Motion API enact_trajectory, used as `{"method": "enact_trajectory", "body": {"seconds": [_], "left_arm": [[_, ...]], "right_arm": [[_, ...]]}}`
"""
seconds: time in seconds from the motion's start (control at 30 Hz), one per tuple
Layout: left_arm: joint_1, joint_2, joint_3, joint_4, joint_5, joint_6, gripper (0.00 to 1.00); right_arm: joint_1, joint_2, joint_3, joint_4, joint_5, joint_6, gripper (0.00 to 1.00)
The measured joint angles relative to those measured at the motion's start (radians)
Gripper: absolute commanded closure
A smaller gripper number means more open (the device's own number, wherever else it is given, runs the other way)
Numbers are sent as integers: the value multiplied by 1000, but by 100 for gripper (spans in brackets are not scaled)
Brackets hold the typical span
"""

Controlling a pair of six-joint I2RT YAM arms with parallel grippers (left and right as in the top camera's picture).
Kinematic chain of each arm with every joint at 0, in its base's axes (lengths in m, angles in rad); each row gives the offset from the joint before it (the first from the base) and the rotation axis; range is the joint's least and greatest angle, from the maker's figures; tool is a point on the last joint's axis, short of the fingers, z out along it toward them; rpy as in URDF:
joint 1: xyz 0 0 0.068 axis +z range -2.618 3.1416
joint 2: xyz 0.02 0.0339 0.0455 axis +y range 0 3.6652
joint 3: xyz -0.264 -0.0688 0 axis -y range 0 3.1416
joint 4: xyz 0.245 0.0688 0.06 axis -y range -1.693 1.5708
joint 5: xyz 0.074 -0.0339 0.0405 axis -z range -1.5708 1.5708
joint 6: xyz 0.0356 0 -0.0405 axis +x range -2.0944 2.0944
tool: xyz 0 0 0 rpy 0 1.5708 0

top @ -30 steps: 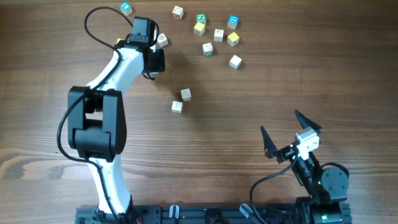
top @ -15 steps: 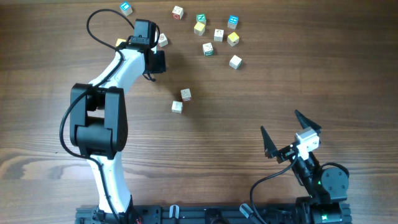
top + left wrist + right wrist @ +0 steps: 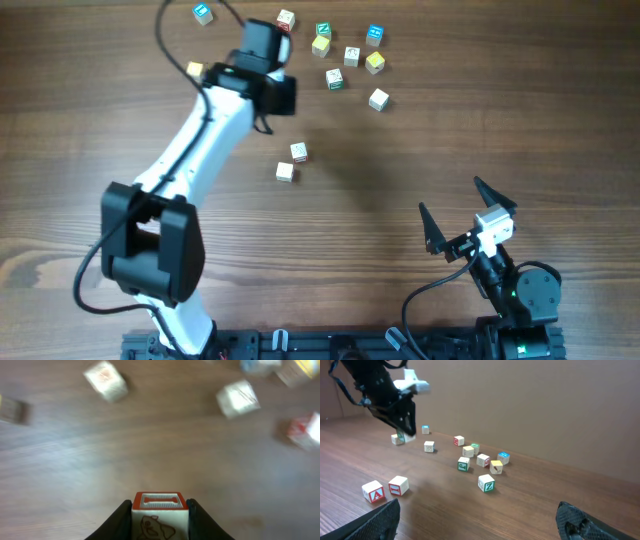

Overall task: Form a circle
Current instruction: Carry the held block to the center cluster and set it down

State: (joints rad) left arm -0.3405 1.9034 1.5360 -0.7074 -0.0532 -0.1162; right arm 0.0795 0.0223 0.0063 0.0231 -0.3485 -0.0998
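Note:
My left gripper (image 3: 160, 511) is shut on a small pale wooden cube (image 3: 160, 516) with a red-framed top face, held clear above the table. From overhead, that gripper (image 3: 283, 96) hangs at the back, left of the cube cluster, and covers the held cube. Two red-printed cubes (image 3: 299, 151) (image 3: 285, 172) lie side by side mid-table, seen also from the right wrist (image 3: 372, 491) (image 3: 398, 485). A circle of cubes is not in view. My right gripper (image 3: 450, 195) stands open and empty near the front right.
Loose cubes lie scattered at the back: a green-faced one (image 3: 335, 78), a pale one (image 3: 378, 99), yellow ones (image 3: 374, 62) (image 3: 194, 70), blue-faced ones (image 3: 374, 35) (image 3: 203, 13) and a red one (image 3: 286, 19). The left wrist view is blurred.
The left gripper closed on the cube at the back left, lifted it, and the arm swung right. The right arm has not moved.

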Motion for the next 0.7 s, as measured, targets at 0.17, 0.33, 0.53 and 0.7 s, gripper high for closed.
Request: {"method": "enact_trajectory", "body": {"seconds": [0.17,0.33,0.53,0.7], "left_arm": [[-136,0,0,-98,3,11,70],[-240,0,-8,-157,3,11,69],[-317,0,-105,-100,3,34,70],[-318,0,-184,18,-19,45,72]], "right_arm": [[0,0,0,0,0,0,0],[0,0,0,0,0,0,0],[0,0,0,0,0,0,0],[0,0,0,0,0,0,0]]}}
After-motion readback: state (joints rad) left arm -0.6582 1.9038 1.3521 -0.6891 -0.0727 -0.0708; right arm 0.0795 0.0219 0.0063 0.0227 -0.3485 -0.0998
